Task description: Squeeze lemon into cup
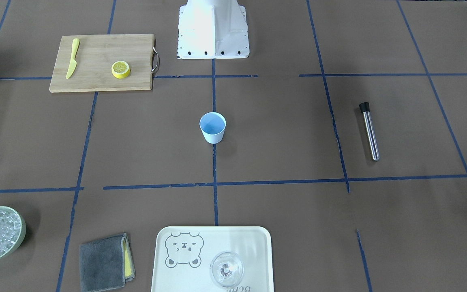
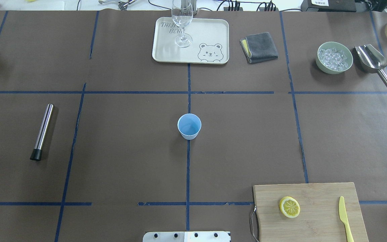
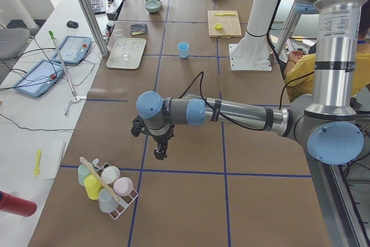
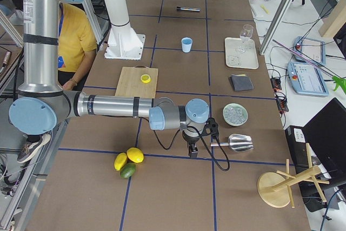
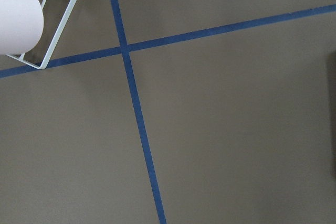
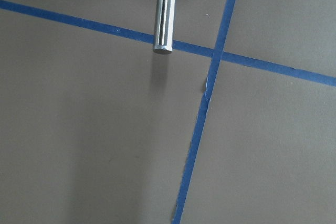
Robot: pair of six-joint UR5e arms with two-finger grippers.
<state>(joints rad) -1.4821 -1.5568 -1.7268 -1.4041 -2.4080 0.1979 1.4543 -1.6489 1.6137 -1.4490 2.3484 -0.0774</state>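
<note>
A lemon slice [image 2: 289, 206] lies on a wooden cutting board [image 2: 317, 195] at the near right of the table; it also shows in the front view [image 1: 121, 69]. The light-blue cup [image 2: 189, 126] stands upright at the table's centre and also shows in the front view [image 1: 213, 127]. Neither gripper is in the overhead or front view. My left gripper [image 3: 160, 153] hangs over the table's far left end, next to a rack of cups. My right gripper [image 4: 192, 152] hangs over the far right end, near a metal scoop. I cannot tell whether either is open or shut.
A yellow plastic knife [image 2: 345, 218] lies on the board. A steel rod [image 2: 42, 131] lies at the left. A tray [image 2: 213, 30] with a clear glass [image 2: 182, 23], a grey cloth [image 2: 259, 47], a bowl of ice [image 2: 334, 57] and a scoop [image 2: 373, 62] sit along the far edge.
</note>
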